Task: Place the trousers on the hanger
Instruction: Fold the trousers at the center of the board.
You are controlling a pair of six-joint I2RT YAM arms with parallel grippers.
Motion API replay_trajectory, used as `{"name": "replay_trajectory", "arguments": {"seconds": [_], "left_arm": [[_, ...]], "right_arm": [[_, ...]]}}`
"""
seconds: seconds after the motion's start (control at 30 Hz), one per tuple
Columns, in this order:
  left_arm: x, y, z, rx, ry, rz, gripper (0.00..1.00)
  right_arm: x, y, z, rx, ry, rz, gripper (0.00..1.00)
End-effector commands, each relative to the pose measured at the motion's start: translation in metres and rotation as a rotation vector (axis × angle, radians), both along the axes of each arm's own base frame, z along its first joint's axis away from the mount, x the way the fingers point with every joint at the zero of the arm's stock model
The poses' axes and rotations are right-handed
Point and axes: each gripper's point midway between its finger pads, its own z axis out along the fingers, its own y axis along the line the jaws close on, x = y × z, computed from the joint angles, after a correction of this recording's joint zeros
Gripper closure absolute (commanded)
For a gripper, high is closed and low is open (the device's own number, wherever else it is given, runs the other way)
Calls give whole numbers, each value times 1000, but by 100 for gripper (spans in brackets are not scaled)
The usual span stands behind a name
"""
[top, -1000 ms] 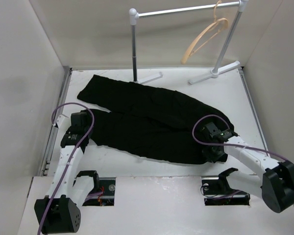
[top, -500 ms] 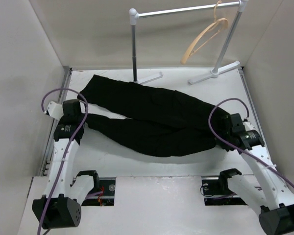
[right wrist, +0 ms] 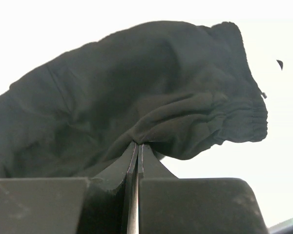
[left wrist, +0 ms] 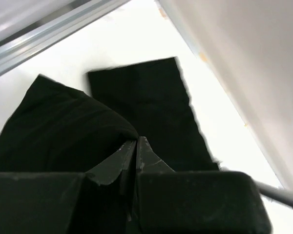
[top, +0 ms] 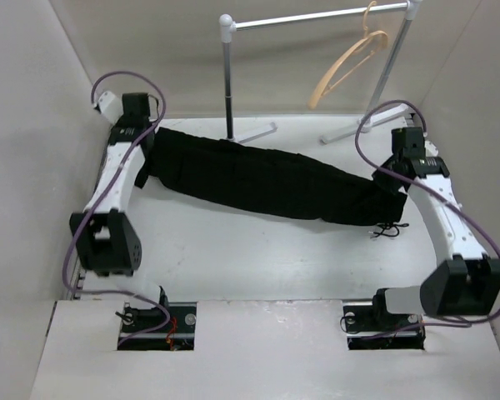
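The black trousers point(top: 267, 179) are stretched in a long folded band across the back of the table, from left to right. My left gripper point(top: 147, 143) is shut on their left end, the leg cuffs point(left wrist: 136, 102). My right gripper point(top: 398, 187) is shut on the right end, the gathered waistband point(right wrist: 205, 117). Both ends are lifted a little and the cloth sags between them. The tan wooden hanger point(top: 350, 62) hangs by its hook from the right part of the rail, behind and above the trousers.
The white-and-grey rail stand point(top: 317, 17) stands at the back, its left post point(top: 228, 83) just behind the trousers and its feet on the table. A small black cord point(top: 389, 231) lies near the waistband. White walls enclose left, right and back.
Both arms have swung outward and toward the back, lifting the trousers. The near leg has folded over the far one, so the trousers went from a spread V into one narrow band.
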Motion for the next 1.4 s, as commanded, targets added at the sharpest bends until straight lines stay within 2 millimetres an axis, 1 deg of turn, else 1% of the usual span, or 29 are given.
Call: {"name": "replay_trajectory", "arguments": {"seconds": [0.0,0.07,0.17,0.2,0.23,0.27,0.3,0.33,0.37,0.4,0.43,0.47,0.53,0.6,0.67,0.7,0.73,0.77,0.8,0.83,0.87,0.93,1.0,1.07,1.13,1.17,1.23,1.3,1.37], "left_arm": [[65,-5,21,103,-36,-82,100],[100,-10,4,122,17,-134,100],[149,-12,-23,161,59,-190,96],[163,-14,-32,170,62,-215,91],[174,-17,-43,163,64,-240,83],[180,-16,-49,155,63,-250,74],[185,-14,-57,150,74,-253,62],[183,-9,-62,150,88,-244,53],[177,0,-65,149,107,-225,47],[169,6,-64,151,122,-209,45],[161,13,-61,157,131,-190,44],[149,22,-59,160,148,-165,43],[120,37,-53,139,155,-107,42],[92,46,-55,95,149,-59,42],[61,56,-64,47,143,-9,43],[50,58,-68,22,140,12,43],[38,59,-78,-18,139,30,44],[29,59,-86,-61,134,37,45],[27,56,-94,-105,117,26,46],[30,52,-100,-151,88,6,46],[35,49,-104,-192,55,-11,46],[50,45,-107,-271,-6,-24,46],[71,39,-106,-307,-46,-66,47],[90,34,-107,-330,-69,-106,48],[104,33,-115,-331,-62,-117,52],[108,35,-122,-333,-49,-112,54],[114,39,-135,-333,-20,-92,55],[120,43,-143,-328,1,-83,57],[127,46,-146,-327,3,-81,59]], "right_arm": [[58,-8,20,-21,-99,31,99],[84,-13,12,-21,-80,33,98],[123,-23,-2,-18,-60,17,98],[135,-28,-7,-24,-55,6,98],[145,-31,-12,-25,-46,2,95],[154,-33,-18,-19,-36,2,90],[162,-34,-24,-17,-24,4,79],[166,-33,-27,-14,-16,11,70],[168,-33,-28,-16,-7,16,59],[169,-33,-25,-23,-13,18,49],[168,-33,-21,-29,-26,16,42],[166,-34,-16,-35,-44,12,38],[157,-34,-8,-27,-76,8,35],[144,-31,-3,-25,-97,7,34],[125,-30,-2,-30,-115,-1,40],[117,-26,-4,-26,-126,-2,49],[107,-21,-7,-19,-134,0,63],[99,-17,-12,-11,-135,0,75],[88,-11,-19,7,-134,1,85],[79,-5,-25,20,-134,7,91],[71,1,-34,32,-126,19,93],[57,13,-50,63,-115,43,92],[46,29,-62,105,-107,86,87],[37,48,-69,133,-104,145,82],[27,66,-73,145,-97,195,76],[21,72,-75,142,-93,215,73],[10,78,-80,140,-83,232,66],[1,79,-85,148,-79,230,59],[-5,77,-90,148,-71,224,54]]}}
